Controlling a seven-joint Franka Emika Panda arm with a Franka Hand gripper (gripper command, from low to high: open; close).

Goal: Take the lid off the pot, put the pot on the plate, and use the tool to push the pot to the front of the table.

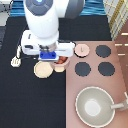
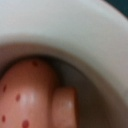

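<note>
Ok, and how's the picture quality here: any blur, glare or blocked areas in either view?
Exterior view: even lighting and no strong glare. The arm partly hides the pot, with the end effector holding it up beside the plate. Wrist view: far too close and soft throughout, showing a pink spotted surface under a pale curved rim; little else can be identified.

No readable text, label, brand or number is found on the pot point(image 1: 62, 61), the plate point(image 1: 43, 69) or the gripper point(image 1: 48, 56) above them; fine print, if any, is perhaps blurred away.
</note>
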